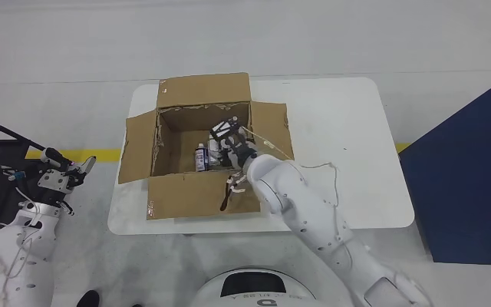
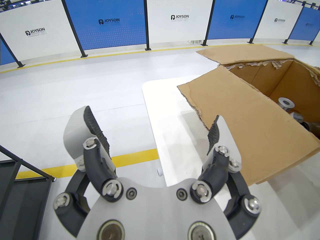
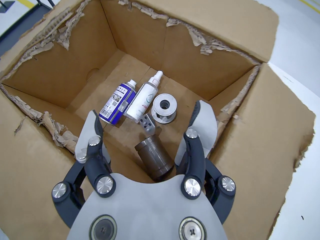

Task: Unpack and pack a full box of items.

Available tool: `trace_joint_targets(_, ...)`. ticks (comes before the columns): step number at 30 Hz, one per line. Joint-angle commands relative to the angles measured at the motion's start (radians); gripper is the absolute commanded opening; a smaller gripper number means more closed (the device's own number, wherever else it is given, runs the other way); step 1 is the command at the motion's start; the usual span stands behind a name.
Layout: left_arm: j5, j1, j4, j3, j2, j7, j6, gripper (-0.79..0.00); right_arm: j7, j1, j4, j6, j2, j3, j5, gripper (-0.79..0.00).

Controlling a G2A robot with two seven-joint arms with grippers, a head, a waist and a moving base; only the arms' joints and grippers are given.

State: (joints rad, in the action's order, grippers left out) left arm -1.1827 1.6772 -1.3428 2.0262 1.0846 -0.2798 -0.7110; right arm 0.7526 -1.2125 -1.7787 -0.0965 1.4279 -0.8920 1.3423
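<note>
An open cardboard box [image 1: 180, 196] [image 3: 250, 126] [image 2: 240, 116] stands on the white table [image 1: 345, 123]. On its floor lie a blue spray can [image 3: 117, 102] [image 1: 201, 157], a clear spray bottle [image 3: 145, 97], a metal spool [image 3: 164, 108] [image 2: 286, 103], a small perforated metal bracket [image 3: 148, 123] and a dark brown cylinder [image 3: 155, 156]. My right gripper [image 3: 146, 114] [image 1: 230, 138] hangs open over the box's inside, above the cylinder and bracket, holding nothing. My left gripper [image 2: 152, 121] [image 1: 65, 165] stands open and empty off the table's left side, apart from the box.
The box's flaps [image 1: 268, 127] are folded outward with torn edges. A thin cable [image 1: 322, 165] runs from my right gripper over the box's right flap toward my arm. A dark frame [image 2: 22, 176] stands on the floor by the left arm. Blue and white fence panels [image 2: 160, 18] ring the area.
</note>
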Motion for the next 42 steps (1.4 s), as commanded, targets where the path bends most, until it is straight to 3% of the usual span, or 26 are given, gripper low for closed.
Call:
trace_joint_targets(1,0.0,0.0,0.0,0.0,0.0,0.0,0.0,0.0,-0.051,-0.078,-0.073,0.032,-0.018,-0.075,-0.008,0.0)
trace_joint_targets(8,-0.015,-0.001,-0.025,-0.01,0.0,0.026,0.03,0.0,-0.201,-0.328,-0.232,0.214,-0.074,-0.445,-0.211,0.0)
trace_joint_targets(10,-0.04,-0.001,-0.033,-0.015,-0.001,0.034,0.043,0.0,-0.217,-0.361,-0.212,0.234,-0.084,-0.562,-0.292,0.0)
trace_joint_targets(14,-0.098,-0.012,-0.012,-0.027,-0.004,0.031,0.08,0.0,-0.181,-0.342,-0.112,0.216,-0.095,-0.668,-0.331,0.0)
trace_joint_targets(16,-0.113,-0.014,0.006,-0.031,-0.005,0.018,0.083,0.0,-0.13,-0.311,-0.049,0.212,-0.101,-0.667,-0.239,0.0)
trace_joint_targets(20,-0.128,-0.009,0.028,-0.031,-0.007,-0.003,0.084,0.0,-0.041,-0.261,0.055,0.308,-0.115,-0.61,-0.035,0.0)
trace_joint_targets(23,-0.131,-0.008,0.033,-0.033,-0.008,-0.006,0.091,0.0,-0.014,-0.243,0.101,0.399,-0.121,-0.559,0.046,0.0)
trace_joint_targets(25,-0.133,-0.006,0.032,-0.037,-0.007,-0.009,0.096,0.0,-0.021,-0.223,0.122,0.397,-0.12,-0.531,0.065,0.0)
trace_joint_targets(32,-0.132,0.009,0.013,-0.049,-0.006,-0.009,0.111,0.0,-0.144,-0.183,0.171,0.403,-0.11,-0.521,-0.142,0.0)
trace_joint_targets(36,-0.125,0.014,0.011,-0.048,-0.007,-0.01,0.115,0.0,-0.205,-0.203,0.153,0.513,-0.116,-0.577,-0.34,0.0)
trace_joint_targets(42,-0.103,0.016,0.021,-0.043,-0.008,-0.008,0.112,0.0,-0.182,-0.235,0.089,0.641,-0.126,-0.596,-0.535,0.0)
